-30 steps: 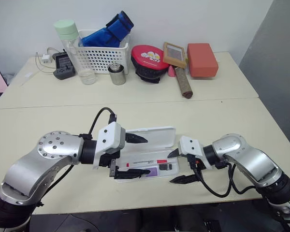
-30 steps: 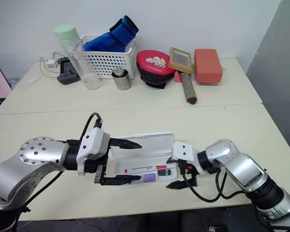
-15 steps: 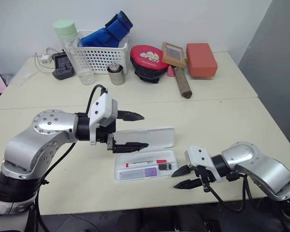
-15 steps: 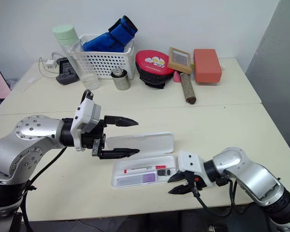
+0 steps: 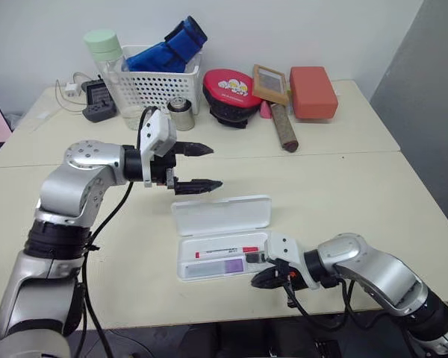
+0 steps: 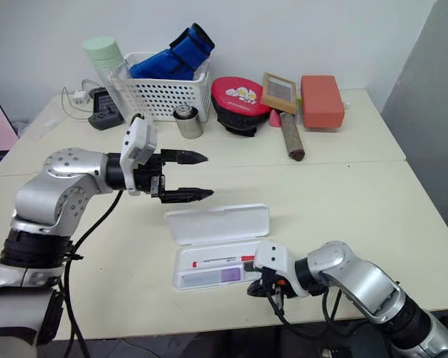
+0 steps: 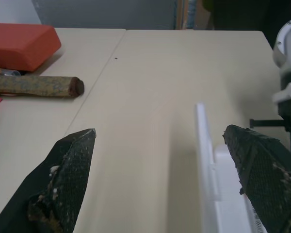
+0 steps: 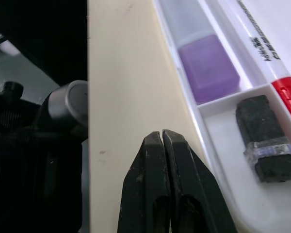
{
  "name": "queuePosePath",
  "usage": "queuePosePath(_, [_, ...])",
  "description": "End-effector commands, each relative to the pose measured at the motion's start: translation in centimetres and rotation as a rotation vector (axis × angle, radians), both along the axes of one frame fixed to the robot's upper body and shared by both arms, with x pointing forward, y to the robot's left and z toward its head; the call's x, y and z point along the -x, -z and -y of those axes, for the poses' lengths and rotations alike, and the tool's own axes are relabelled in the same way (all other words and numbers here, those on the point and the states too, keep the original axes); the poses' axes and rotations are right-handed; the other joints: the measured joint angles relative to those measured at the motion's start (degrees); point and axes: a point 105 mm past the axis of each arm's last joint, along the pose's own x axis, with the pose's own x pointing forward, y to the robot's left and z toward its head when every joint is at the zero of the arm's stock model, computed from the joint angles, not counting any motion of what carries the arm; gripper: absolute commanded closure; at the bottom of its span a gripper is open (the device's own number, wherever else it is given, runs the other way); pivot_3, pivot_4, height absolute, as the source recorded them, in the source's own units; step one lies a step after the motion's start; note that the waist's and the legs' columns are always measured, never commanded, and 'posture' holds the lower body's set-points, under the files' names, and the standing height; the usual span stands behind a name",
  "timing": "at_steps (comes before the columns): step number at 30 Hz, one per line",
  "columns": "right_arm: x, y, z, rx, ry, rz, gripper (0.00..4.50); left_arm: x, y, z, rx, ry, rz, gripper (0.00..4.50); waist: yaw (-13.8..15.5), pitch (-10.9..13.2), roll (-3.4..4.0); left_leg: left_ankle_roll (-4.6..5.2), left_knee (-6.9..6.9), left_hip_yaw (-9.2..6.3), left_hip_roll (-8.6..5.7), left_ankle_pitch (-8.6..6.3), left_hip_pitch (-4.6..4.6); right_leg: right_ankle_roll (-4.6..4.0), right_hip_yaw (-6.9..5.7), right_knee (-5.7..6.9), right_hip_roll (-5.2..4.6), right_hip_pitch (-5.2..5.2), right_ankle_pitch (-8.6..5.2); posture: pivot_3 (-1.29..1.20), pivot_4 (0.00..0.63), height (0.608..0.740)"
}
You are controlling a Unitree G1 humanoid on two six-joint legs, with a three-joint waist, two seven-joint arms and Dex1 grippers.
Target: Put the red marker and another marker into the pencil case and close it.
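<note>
The pencil case (image 5: 188, 276) lies open on the near table, its lid (image 5: 222, 215) flat behind the divided tray. In the tray the red marker (image 5: 224, 252) lies lengthwise, and the lilac marker (image 5: 230, 265) lies in front of it. A small black block (image 8: 267, 139) sits in the tray's end compartment. My right gripper (image 5: 257, 281) is shut and empty, its tips on the table just outside the tray's front right corner. My left gripper (image 5: 216, 165) hangs open and empty above the table, beyond the lid and to its left.
Along the far edge stand a green-capped bottle (image 5: 107, 71), a white basket (image 5: 158, 88) with blue cloth, a metal can (image 5: 181, 114), a red-and-black pouch (image 5: 229, 95), a brown roll (image 5: 283, 127) and a red block (image 5: 312, 92). The table's front edge runs a little in front of the case.
My left gripper lifted out of the case and moved back and left, staying open. My right gripper shut and came in to the tray's front right corner.
</note>
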Motion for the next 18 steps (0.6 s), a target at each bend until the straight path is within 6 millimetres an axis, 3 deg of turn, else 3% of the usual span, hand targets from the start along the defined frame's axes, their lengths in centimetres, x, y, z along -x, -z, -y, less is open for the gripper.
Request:
queuePosePath(1, [0.3, -0.3, -0.2, -0.01, -0.008, 0.006, 4.46, -1.8, -0.5, -0.8, -0.024, -0.052, 0.065, 0.0, -0.12, 0.0, 0.0, 0.0, 0.0, 0.01, 0.0, 0.0, 0.0, 0.0, 0.01, 0.0, 0.0, -0.01, 0.0, 0.0, 0.15, 0.74])
queuePosePath(9, [0.3, -0.4, -0.3, -0.018, 0.01, 0.003, 4.46, -2.9, 2.2, -1.2, -0.069, -0.063, 0.004, 0.0, -0.15, 0.0, 0.0, -0.01, 0.0, -0.03, -0.01, 0.0, -0.01, 0.0, 0.0, -0.01, 0.0, -0.01, 0.0, 0.0, 0.15, 0.74])
queuePosePath(18, [0.4, -0.4, -0.3, -0.023, 0.007, 0.003, 4.5, -2.5, 4.3, -1.8, -0.114, -0.06, -0.078, 1.93, -0.21, 0.0, 0.0, 0.06, 0.02, -0.06, -0.01, -0.03, 0.0, 0.0, -0.01, 0.02, 0.01, -0.01, 0.0, 0.0, 0.15, 0.74])
